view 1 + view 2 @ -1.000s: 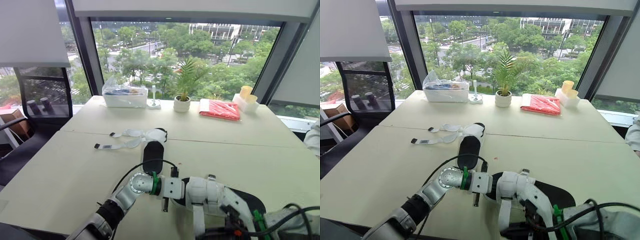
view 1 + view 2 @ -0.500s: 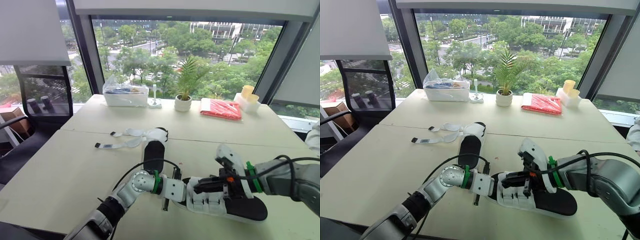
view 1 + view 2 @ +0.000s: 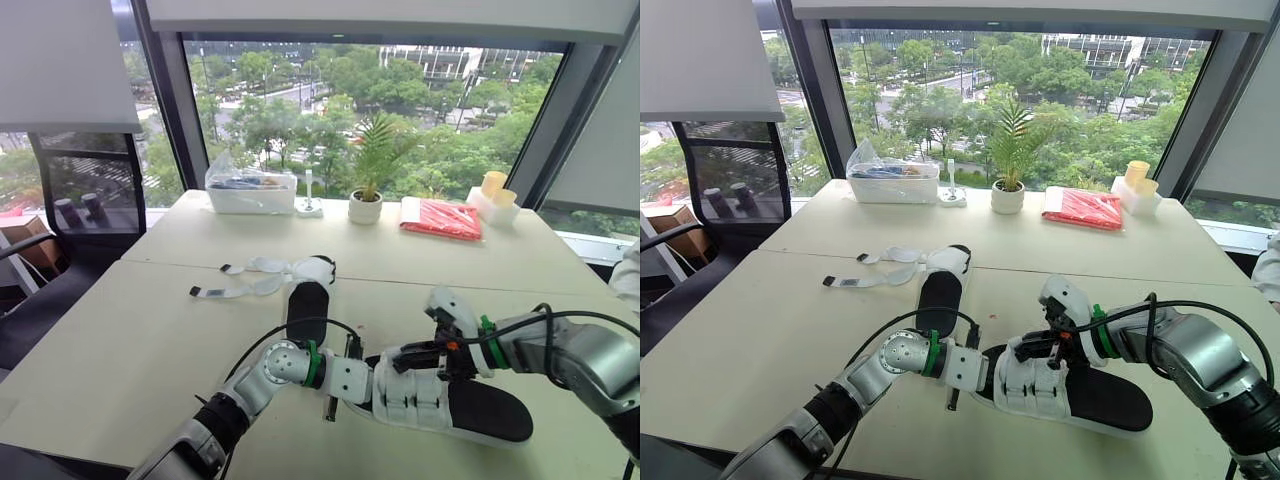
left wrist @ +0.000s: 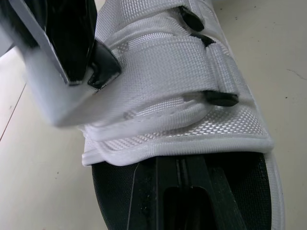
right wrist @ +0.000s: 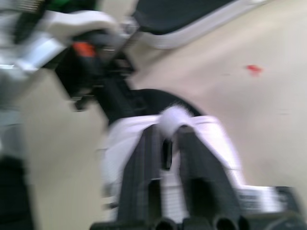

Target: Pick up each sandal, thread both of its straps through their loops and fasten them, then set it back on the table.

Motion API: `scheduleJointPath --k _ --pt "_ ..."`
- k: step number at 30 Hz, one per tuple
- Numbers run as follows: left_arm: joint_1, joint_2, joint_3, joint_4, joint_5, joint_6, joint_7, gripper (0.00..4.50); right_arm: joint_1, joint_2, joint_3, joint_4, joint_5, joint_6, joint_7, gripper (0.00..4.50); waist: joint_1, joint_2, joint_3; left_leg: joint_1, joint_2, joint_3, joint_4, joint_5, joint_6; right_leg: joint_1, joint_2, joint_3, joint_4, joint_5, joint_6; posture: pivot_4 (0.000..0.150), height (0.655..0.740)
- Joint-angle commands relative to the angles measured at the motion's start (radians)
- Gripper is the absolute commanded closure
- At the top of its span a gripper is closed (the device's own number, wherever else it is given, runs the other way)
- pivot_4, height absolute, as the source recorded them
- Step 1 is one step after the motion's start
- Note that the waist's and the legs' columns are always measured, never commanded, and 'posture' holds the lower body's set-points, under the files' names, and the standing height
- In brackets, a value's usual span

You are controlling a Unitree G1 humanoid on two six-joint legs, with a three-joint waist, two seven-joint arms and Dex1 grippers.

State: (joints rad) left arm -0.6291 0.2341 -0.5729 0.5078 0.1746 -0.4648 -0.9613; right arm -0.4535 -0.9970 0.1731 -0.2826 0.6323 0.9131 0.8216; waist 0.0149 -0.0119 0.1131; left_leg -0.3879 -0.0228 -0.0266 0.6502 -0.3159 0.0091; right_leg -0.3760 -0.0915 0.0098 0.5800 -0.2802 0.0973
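Seemingly the right pincer [image 3: 1037, 348] is pinched shut on a strap [image 5: 173, 116] tip. The left pincer [image 4: 181, 165], fingers together, presses at the toe of the sandal [image 3: 1100, 395] on the table [image 3: 790, 320]. It is likely light, with floppy woven straps and a stiffer sole. Grip strap ends or the sole's rim.

Bright, even daylight comes in through the wide window [image 3: 300, 100] on the far side and spreads over my pale table [image 3: 130, 340]. There is only a soft, faint shadow under the near sandal [image 3: 410, 398]. My right wrist view is smeared with motion blur. My left wrist view is very close, and its nearest parts are out of focus.
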Motion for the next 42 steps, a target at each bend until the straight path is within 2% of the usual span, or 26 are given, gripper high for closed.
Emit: scheduleJointPath --k 1,5,14,20,24,33,36,42 --pt "0.097 0.037 -0.130 0.161 0.134 0.070 -0.069 4.50 -0.011 0.042 -0.013 0.026 -0.058 0.028 -0.056 2.04 -0.001 0.000 -0.002 0.000 0.000 0.000 0.000 0.000 0.000 0.000 0.000 0.000 0.000 0.000 0.000 0.150 0.7374" --pt "0.098 0.031 -0.129 0.174 0.136 0.068 -0.060 4.50 -0.053 0.124 -0.028 0.070 -0.097 0.070 -0.122 0.03 -0.001 0.002 -0.005 0.001 0.000 0.000 0.000 0.000 0.000 0.000 0.000 0.000 0.001 0.000 0.000 0.150 0.7374" --pt "0.100 0.023 -0.131 0.200 0.142 0.056 -0.043 4.50 -0.182 0.247 -0.163 0.235 -0.142 0.076 -0.229 0.03 0.000 0.004 -0.006 0.001 -0.002 0.000 0.000 0.000 0.000 0.001 -0.001 0.000 0.003 0.000 0.000 0.150 0.7374" --pt "0.103 0.021 -0.130 0.208 0.142 0.048 -0.041 4.50 -0.218 0.273 -0.263 0.228 -0.011 0.265 -0.180 0.03 0.000 0.005 -0.006 0.002 -0.002 0.000 0.000 0.000 0.000 0.002 -0.001 0.000 0.003 0.001 0.001 0.150 0.7374" --pt "0.104 0.020 -0.131 0.208 0.143 0.046 -0.039 4.50 -0.174 0.263 -0.247 0.178 0.042 0.355 -0.138 0.03 0.000 0.006 -0.007 0.003 -0.002 0.000 0.000 0.000 0.000 0.002 -0.001 0.000 0.003 0.001 0.001 0.150 0.7374" --pt "0.104 0.018 -0.133 0.203 0.145 0.047 -0.034 4.50 -0.088 0.287 -0.207 0.194 0.027 0.312 -0.097 0.03 -0.001 0.007 -0.008 0.003 -0.002 -0.001 0.001 0.000 0.000 0.002 -0.002 0.000 0.004 0.001 0.001 0.150 0.7374" --pt "0.101 0.018 -0.132 0.206 0.145 0.046 -0.032 4.50 -0.085 0.295 -0.204 0.202 0.025 0.303 -0.090 0.89 -0.001 0.007 -0.008 0.003 -0.002 -0.001 0.001 0.000 0.000 0.002 -0.002 0.000 0.004 0.001 0.001 0.150 0.7374" --pt "0.102 0.016 -0.131 0.209 0.145 0.047 -0.028 4.50 -0.088 0.309 -0.221 0.180 0.057 0.320 -0.068 3.88 -0.001 0.007 -0.008 0.003 -0.002 -0.001 0.001 0.000 0.000 0.002 -0.002 0.000 0.004 0.002 0.003 0.150 0.7374"
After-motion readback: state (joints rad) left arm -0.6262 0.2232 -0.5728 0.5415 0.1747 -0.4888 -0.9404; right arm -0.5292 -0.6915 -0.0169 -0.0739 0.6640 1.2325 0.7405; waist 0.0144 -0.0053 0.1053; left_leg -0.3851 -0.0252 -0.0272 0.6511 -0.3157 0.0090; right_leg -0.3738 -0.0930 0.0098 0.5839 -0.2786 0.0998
